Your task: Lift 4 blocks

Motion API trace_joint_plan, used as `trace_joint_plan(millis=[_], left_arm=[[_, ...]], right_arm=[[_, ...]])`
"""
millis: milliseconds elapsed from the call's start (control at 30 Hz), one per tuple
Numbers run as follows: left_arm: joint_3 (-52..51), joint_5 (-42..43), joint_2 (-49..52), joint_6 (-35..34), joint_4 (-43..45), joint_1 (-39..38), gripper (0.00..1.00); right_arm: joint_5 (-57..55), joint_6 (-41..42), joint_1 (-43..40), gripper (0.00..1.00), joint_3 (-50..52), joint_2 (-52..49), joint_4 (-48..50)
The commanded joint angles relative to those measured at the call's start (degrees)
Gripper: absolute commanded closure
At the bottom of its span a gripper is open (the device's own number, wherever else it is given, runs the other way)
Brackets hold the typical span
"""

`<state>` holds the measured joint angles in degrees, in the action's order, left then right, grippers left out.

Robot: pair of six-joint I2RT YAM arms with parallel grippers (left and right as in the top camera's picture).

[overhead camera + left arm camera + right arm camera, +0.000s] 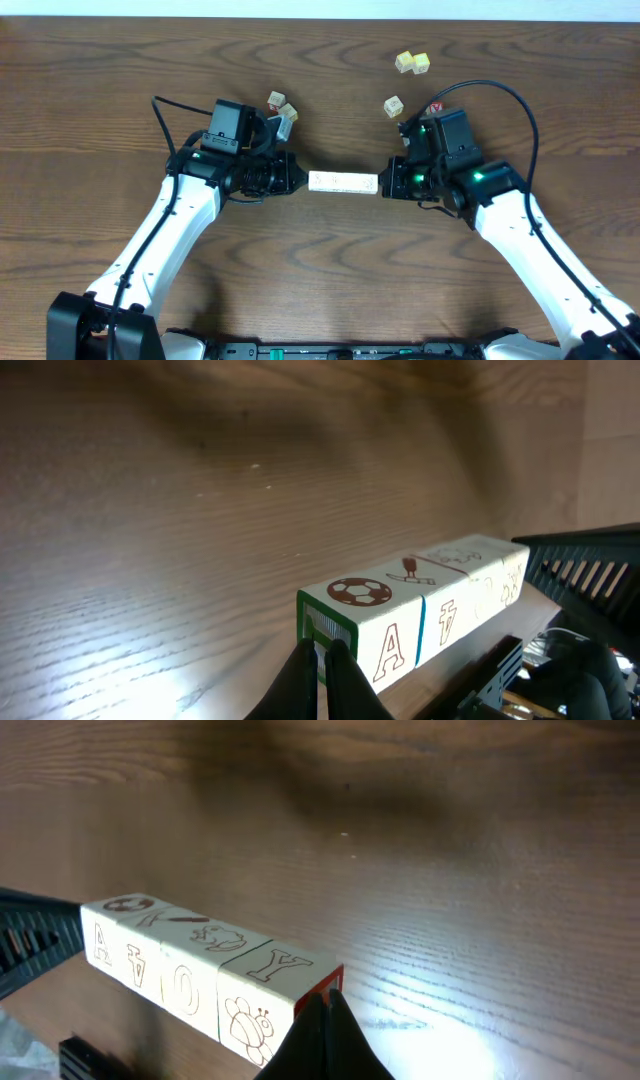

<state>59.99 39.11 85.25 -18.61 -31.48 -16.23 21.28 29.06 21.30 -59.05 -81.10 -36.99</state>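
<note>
- The blocks [343, 182] lie in a row, clamped end to end.
- Left fingers [300, 685], pressed together, butt its left end.
- Right fingers [300, 1055], also pressed together, butt its right end.
- Readable letters: A, O, Y.

Dark wooden table [100, 80] — two yellowish cubes [404, 62] touching (towards the far side), a pale cube [393, 105] nearer.
</note>
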Motion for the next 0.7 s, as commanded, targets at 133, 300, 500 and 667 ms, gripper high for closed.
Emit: trace_joint_plan(millis=[133, 300, 500, 667], left_arm=[[2.25, 5.25, -0.61, -1.68, 1.33, -1.75, 0.93], [2.25, 5.25, -0.61, -1.68, 1.31, -1.75, 0.93], [2.25, 5.22, -0.61, -1.68, 1.2, -1.75, 0.93], [2.23, 5.25, -0.61, -1.68, 0.92, -1.77, 0.93]], right_arm=[[4.63, 1.64, 2.05, 0.99, -0.22, 0.63, -0.07], [4.63, 1.77, 2.05, 0.99, -0.22, 0.63, 0.39], [4.66, 1.77, 2.05, 0.99, -0.22, 0.63, 1.27], [4.68, 2.23, 2.05, 0.99, -0.22, 0.63, 2.08]])
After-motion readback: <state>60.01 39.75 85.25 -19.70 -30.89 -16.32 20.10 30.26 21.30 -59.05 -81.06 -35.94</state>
